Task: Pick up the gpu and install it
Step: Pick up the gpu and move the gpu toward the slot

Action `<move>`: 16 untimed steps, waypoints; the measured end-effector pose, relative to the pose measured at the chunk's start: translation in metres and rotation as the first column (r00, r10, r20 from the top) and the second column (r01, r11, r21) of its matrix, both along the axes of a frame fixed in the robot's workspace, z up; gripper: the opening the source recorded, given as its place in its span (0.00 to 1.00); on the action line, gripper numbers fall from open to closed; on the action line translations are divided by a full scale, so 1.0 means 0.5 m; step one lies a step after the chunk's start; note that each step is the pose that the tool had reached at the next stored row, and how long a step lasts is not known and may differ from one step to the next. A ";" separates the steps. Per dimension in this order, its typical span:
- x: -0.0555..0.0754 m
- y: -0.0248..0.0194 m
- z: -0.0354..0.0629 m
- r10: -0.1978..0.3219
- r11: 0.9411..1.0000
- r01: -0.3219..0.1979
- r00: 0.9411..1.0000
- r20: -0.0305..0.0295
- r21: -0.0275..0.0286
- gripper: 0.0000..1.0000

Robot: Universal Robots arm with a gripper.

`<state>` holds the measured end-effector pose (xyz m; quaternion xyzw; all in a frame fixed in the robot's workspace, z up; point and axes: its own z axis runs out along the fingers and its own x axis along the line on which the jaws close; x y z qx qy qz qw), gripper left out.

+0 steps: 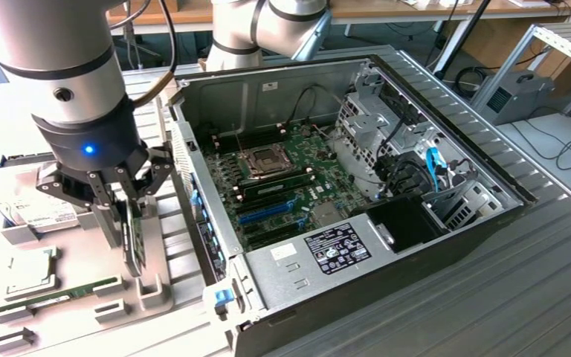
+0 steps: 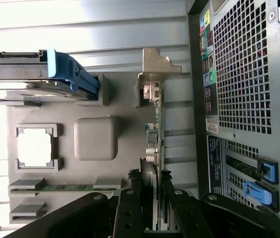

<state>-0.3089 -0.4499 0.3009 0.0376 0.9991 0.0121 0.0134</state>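
Hanging on edge above its grey holder at the exterior view's left, the gpu is pinched along its upper edge by the gripper. So thin a hold could let the card tilt. To the right, the open computer case has a wall close enough to clip.

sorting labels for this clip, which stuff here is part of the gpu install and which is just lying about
Part of the job:
- gpu, upright above the grey holder
- gripper, shut on the gpu
- open computer case
- motherboard inside the case

Lying about, on the holder:
- hard drive
- memory stick
- processor chip
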 end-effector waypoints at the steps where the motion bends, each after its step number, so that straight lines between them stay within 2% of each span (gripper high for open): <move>1: 0.000 0.0000 0.001 0.000 1.000 0.000 1.000 0.000 0.000 0.26; 16: 0.000 0.0000 0.015 0.000 1.000 0.000 1.000 0.000 0.000 0.26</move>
